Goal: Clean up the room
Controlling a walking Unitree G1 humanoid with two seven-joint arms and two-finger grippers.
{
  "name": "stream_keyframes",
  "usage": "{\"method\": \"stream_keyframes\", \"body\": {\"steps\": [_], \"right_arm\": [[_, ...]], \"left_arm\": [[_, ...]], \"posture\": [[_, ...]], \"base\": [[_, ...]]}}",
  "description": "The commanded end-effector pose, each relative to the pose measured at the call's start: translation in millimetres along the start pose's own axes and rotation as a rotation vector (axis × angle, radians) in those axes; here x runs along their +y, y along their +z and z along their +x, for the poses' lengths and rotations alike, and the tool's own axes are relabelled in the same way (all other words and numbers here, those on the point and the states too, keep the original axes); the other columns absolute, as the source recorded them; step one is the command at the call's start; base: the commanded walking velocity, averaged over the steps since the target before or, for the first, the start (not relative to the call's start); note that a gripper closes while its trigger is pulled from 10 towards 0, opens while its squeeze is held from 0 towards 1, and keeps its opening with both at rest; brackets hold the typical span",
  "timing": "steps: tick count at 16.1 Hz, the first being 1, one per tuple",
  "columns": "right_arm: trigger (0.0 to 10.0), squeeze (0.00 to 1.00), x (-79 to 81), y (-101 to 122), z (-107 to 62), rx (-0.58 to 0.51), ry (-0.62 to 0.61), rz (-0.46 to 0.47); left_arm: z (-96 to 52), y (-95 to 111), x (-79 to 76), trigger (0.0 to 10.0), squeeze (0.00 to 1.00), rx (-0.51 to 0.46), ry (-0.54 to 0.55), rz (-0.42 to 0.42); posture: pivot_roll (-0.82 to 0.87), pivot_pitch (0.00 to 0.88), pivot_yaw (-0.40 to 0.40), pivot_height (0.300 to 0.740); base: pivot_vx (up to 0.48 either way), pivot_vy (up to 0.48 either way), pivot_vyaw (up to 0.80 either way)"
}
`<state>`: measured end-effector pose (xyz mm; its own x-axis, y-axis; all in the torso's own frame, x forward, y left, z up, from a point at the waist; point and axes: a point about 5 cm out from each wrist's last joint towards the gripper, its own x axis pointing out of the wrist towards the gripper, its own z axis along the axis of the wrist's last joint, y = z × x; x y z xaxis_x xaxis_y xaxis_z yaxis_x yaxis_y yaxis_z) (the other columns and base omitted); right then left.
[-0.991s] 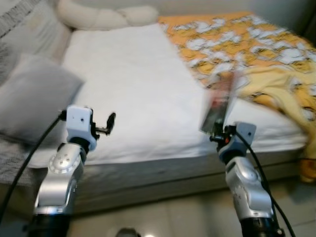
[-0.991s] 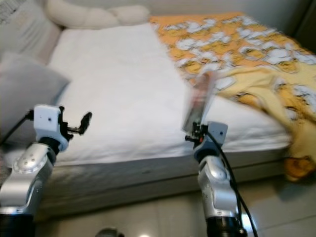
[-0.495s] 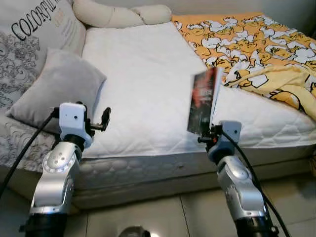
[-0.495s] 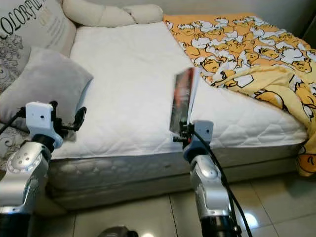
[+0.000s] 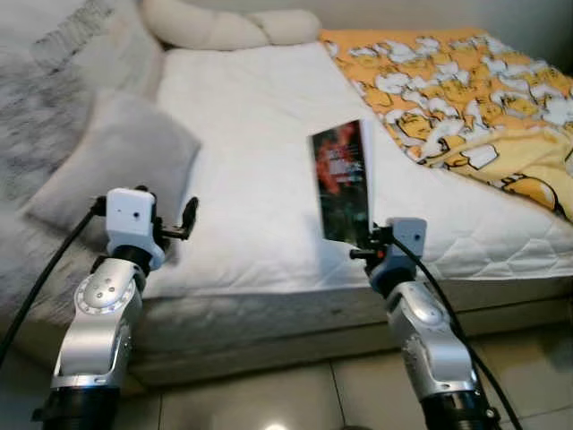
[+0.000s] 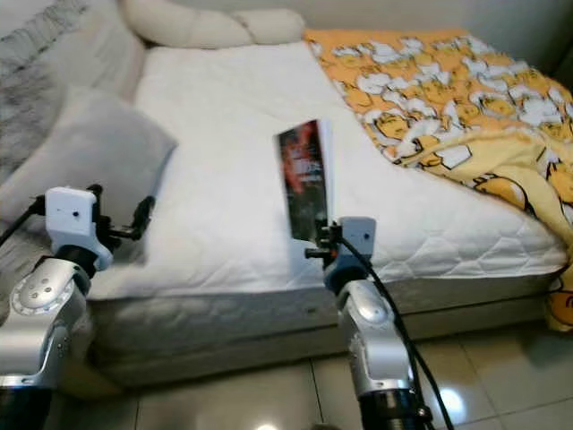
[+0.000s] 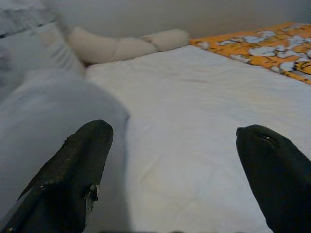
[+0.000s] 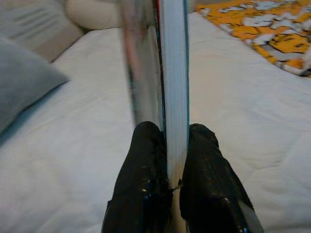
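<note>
Turned since half a second ago, the book (image 5: 341, 184) now shows its dark cover, upright above the right gripper (image 5: 369, 245), whose fingers (image 8: 146, 160) pinch its bottom edge over the bed (image 5: 260, 161). Left gripper (image 7: 175, 170) fingers spread, facing the grey pillow (image 5: 116, 166).

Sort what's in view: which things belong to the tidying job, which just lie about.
Job:
right pincer, shut on the upright dark-covered book
left pincer, open

Lying about:
white quilted mattress
grey square cushion
orange duck-print blanket
cream bolster pillow

Book (image 5: 343, 182), dark cover with red print, stands upright, lower edge clamped between right gripper (image 8: 167, 160) fingers (image 8: 143, 170), over bed (image 5: 260, 152) edge.
</note>
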<state>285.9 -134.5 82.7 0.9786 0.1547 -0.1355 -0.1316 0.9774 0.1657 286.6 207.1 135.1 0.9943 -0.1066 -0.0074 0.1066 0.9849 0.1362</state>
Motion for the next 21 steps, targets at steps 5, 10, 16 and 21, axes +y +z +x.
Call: {"method": "stream_keyframes", "body": {"steps": [5, 10, 16, 21], "right_arm": [[10.0, 0.0, -0.6, 11.4, 3.2, -0.048, 0.005, -0.013], [10.0, 0.0, 2.7, 11.0, 2.6, -0.043, 0.038, -0.049], [10.0, 0.0, -0.8, 11.7, 2.7, -0.042, 0.019, -0.033], [10.0, 0.0, 0.5, 12.1, 3.7, -0.04, 0.022, -0.038]], "left_arm": [[0.7, 2.0, 3.4, 10.0, 0.0, -0.004, -0.003, 0.021], [0.2, 1.7, 2.9, 10.0, 0.0, -0.003, -0.009, 0.025], [-0.1, 1.5, -3.7, 10.0, 0.0, -0.004, -0.043, 0.03], [-0.3, 0.0, -4.3, 10.0, 0.0, 0.004, -0.046, 0.027]], "posture": [[0.11, 0.0, 0.031, 0.74], [0.11, 0.0, 0.032, 0.74], [0.11, 0.0, 0.033, 0.74], [0.11, 0.0, 0.034, 0.74]], "base": [[0.326, 0.0, 0.0], [0.328, 0.0, 0.63], [0.326, 0.0, 0.0], [0.326, 0.0, 0.0]]}}
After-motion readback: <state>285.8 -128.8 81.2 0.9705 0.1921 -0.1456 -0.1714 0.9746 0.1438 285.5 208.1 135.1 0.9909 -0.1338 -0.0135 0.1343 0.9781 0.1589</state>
